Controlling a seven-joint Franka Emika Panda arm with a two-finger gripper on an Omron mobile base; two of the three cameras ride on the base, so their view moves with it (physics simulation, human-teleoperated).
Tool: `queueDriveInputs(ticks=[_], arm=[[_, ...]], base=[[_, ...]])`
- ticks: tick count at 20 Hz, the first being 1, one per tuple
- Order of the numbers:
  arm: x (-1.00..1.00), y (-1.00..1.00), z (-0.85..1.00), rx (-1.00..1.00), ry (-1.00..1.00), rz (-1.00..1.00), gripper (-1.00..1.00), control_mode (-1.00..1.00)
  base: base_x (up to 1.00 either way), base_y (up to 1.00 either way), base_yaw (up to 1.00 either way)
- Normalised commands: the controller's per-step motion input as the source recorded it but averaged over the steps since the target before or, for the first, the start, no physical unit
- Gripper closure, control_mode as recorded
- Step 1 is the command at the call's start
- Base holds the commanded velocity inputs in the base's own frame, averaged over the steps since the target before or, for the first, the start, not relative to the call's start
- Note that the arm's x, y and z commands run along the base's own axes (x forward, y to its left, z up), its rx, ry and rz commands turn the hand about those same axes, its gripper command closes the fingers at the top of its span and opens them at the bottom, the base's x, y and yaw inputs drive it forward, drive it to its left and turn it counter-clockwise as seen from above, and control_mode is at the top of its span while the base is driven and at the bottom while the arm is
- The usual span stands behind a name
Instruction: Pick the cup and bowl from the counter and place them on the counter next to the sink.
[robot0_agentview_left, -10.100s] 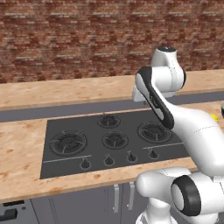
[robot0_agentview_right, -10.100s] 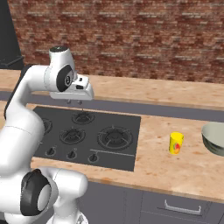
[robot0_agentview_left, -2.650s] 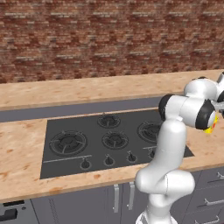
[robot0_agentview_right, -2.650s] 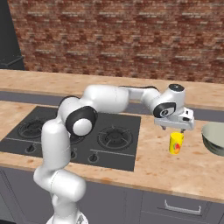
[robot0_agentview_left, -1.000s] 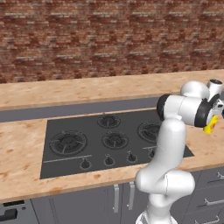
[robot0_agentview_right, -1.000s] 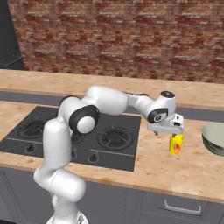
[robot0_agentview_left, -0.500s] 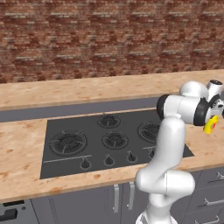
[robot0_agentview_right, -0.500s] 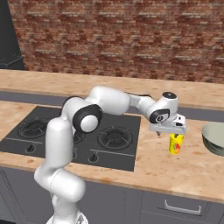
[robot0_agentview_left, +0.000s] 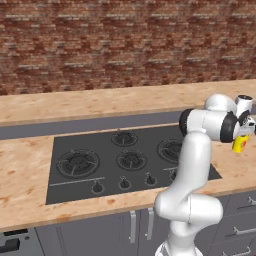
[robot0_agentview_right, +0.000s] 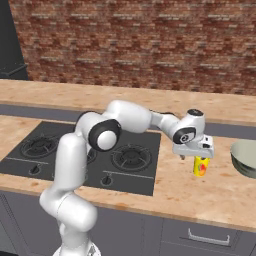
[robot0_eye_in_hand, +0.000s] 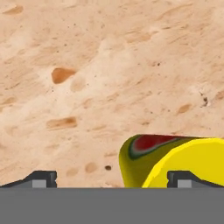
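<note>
end effector (robot0_agentview_right: 196, 156): fingers spread wide, nothing between them yet; it hangs low over the yellow cup, at about rim height, near the front right part of the surface.
end effector in the hand view (robot0_eye_in_hand: 109, 177): both dark fingertips (robot0_eye_in_hand: 40, 177) sit at the bottom; the cup lies off-centre, close against the right-hand tip, so the straddle looks lopsided.
yellow cup (robot0_agentview_right: 200, 166): stands upright on the wood-grain surface (robot0_agentview_right: 165, 192), right of the stove top and well short of the front edge; also seen in the left base view (robot0_agentview_left: 240, 144) and close up in the hand view (robot0_eye_in_hand: 175, 159).
cup handling, judged: small, rigid and light; smooth glossy wall, so likely slippery and easy to tip if one finger meets it first.
where to grip, judged: across the straight side wall, at mid height or just below the rim, fingers on opposite sides and centred first.
markings on the cup: a red patch edged in green on its side; no letters or brand can be read.
bowl (robot0_agentview_right: 246, 158): pale grey-green, on the surface at the right edge of the right base view, apart from the cup; wide and rigid, probably best pinched at the rim.
stove top (robot0_agentview_right: 90, 155): black, left of the cup; knobs carry no legible writing.
</note>
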Motion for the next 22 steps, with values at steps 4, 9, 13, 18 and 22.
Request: queueDriveInputs(ticks=[4, 9, 13, 18, 22], arm=[[0.0, 0.0, 0.0, 0.0, 0.02, 0.0, -1.0, -1.0], [0.0, 0.0, 0.0, 0.0, 0.0, 0.0, 1.0, -1.0], [0.0, 0.0, 0.0, 0.0, 0.0, 0.0, 1.0, -1.0], [-0.02, 0.0, 0.0, 0.0, 0.0, 0.0, 1.0, -1.0], [-0.24, 0.1, 0.22, 0.0, -0.04, 0.0, 1.0, -1.0]], base=[[0.0, 0.0, 0.0], [0.0, 0.0, 0.0], [0.0, 0.0, 0.0], [0.0, 0.0, 0.0], [0.0, 0.0, 0.0]])
